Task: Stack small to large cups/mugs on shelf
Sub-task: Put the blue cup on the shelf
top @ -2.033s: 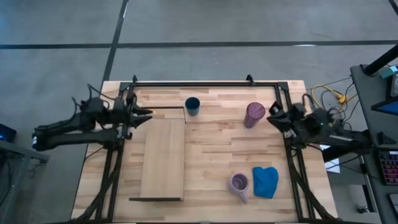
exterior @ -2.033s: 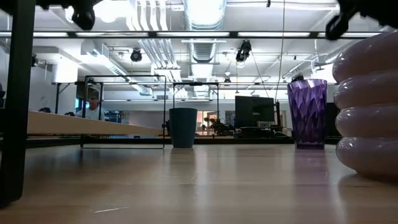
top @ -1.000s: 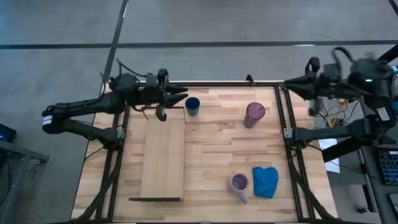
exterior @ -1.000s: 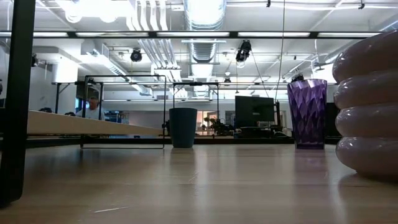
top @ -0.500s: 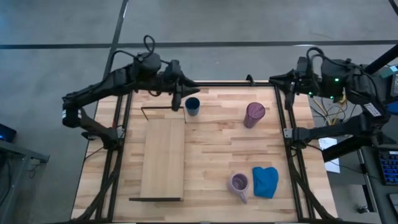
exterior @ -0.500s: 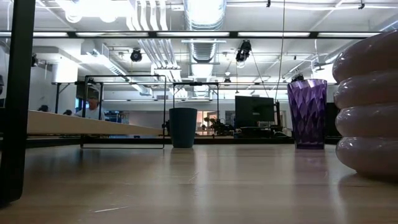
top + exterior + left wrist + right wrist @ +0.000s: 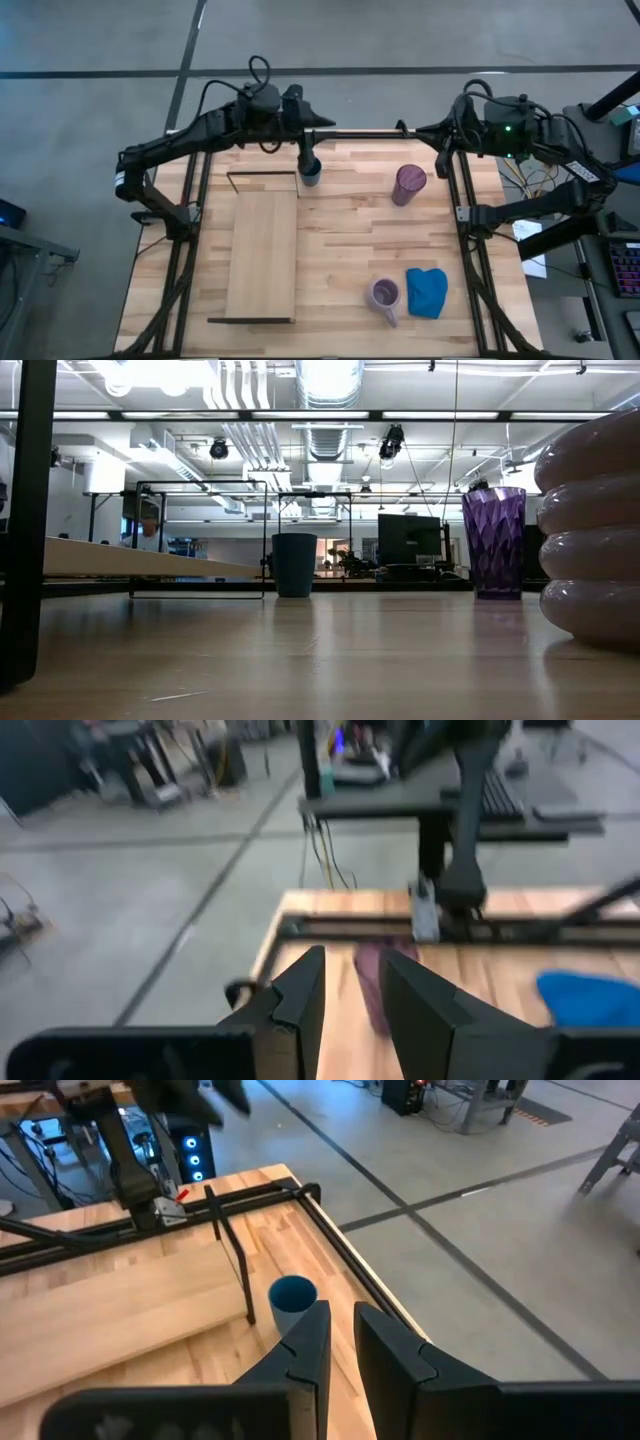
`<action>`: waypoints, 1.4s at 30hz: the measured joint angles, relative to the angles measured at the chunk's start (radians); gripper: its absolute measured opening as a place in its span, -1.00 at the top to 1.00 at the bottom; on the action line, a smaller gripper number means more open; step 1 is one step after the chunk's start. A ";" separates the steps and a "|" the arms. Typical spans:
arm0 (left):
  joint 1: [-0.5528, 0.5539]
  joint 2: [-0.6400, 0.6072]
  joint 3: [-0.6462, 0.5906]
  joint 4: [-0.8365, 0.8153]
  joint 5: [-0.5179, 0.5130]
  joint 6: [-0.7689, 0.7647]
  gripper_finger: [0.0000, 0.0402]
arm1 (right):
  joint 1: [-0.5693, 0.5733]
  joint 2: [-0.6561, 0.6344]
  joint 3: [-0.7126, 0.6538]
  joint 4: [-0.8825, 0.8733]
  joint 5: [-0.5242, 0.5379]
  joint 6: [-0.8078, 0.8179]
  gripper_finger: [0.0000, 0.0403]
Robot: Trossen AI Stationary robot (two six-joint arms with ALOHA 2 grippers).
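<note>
Here's the wooden table (image 7: 340, 230) from above, and the biggest piece on it is the shelf (image 7: 262, 250), a long light plank raised above the table's left half on a thin dark bracket at each end. Both arms are up high at the far edge: the left gripper (image 7: 308, 150) reaches in right over the small dark blue cup (image 7: 311, 172), which stands just off the shelf's far right corner, and in its wrist view the two dark fingers (image 7: 300, 995) stand a narrow gap apart with nothing between them. The right gripper (image 7: 425, 130) hangs at the far right corner of the frame, well above the table, its fingers (image 7: 305, 1342) also only slightly parted and empty. Down in size now: the bright blue cloth (image 7: 427, 292) lies crumpled near the front right, and just beside it, on its left, sits the pale lilac mug (image 7: 385, 296) with its handle pointing toward the front edge. The dark purple tumbler (image 7: 409, 183) stands upright at the far right of the table, well apart from the mug and from the blue cup. From table height the tumbler (image 7: 494, 542) and the blue cup (image 7: 294, 564) both stand upright on the wood, the lilac mug (image 7: 592, 530) bulges large at the right edge, and far back there seems to be a person (image 7: 147, 530), too small to say more.
</note>
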State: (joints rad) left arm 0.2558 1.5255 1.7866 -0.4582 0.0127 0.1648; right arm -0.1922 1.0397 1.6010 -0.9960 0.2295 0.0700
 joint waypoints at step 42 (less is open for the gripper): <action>0.117 0.321 -0.010 -0.434 -0.003 -0.390 0.58 | 0.000 0.019 0.000 -0.127 0.000 0.066 0.79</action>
State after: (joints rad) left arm 0.3733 1.8462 1.7763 -0.8918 0.0101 -0.2254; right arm -0.1921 1.0585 1.6009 -1.1229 0.2295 0.1364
